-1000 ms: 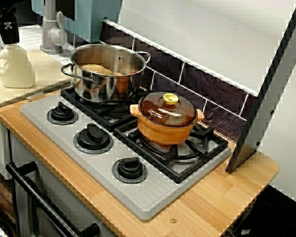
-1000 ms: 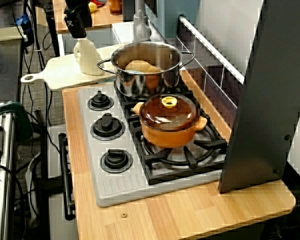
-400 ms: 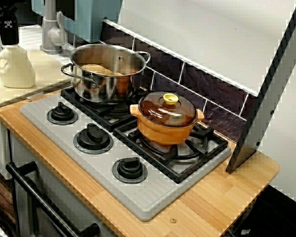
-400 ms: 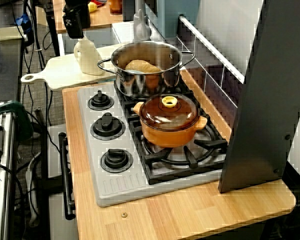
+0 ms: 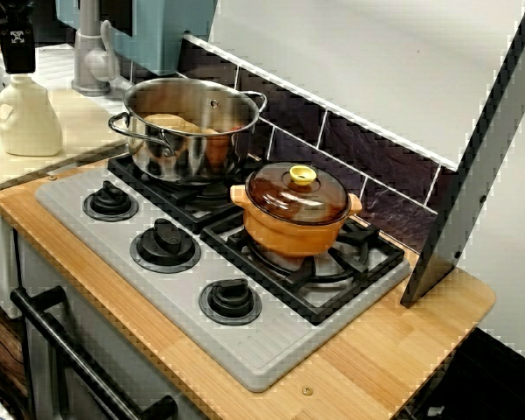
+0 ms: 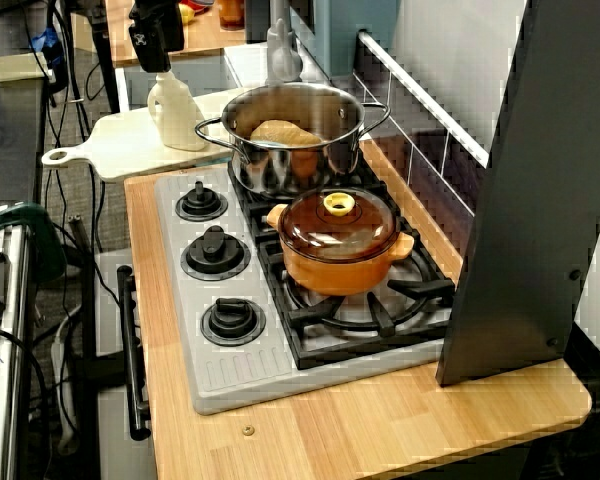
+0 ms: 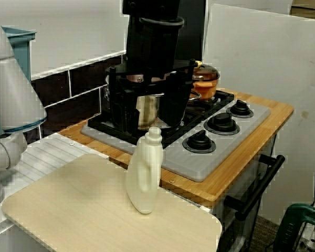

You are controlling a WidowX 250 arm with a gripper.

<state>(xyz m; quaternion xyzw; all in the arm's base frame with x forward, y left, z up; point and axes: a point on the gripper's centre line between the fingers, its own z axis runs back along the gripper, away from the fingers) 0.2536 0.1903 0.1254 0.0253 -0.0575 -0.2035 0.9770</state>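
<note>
A cream plastic bottle (image 5: 22, 118) (image 6: 177, 115) (image 7: 145, 173) stands upright on a pale cutting board (image 6: 115, 150) (image 7: 68, 215) left of the stove. My black gripper (image 5: 17, 66) (image 6: 157, 65) (image 7: 149, 118) hangs straight above the bottle's cap, open, with its fingers spread wide and nothing between them. In the view from behind the board the fingertips end just above the cap. Beyond the gripper, a steel pot (image 5: 188, 122) (image 6: 295, 140) with food inside sits on the back burner.
An orange pot (image 5: 296, 214) (image 6: 340, 245) (image 7: 206, 79) with a glass lid sits on the front right burner. Three black knobs (image 5: 164, 245) line the grey stove front. A grey faucet (image 5: 89, 52) stands behind the board. A dark slanted panel (image 5: 481, 157) leans at the counter's right end.
The gripper has risen a little from the bottle's neck and now stands clear of the cap. The bottle stays upright on the board.
</note>
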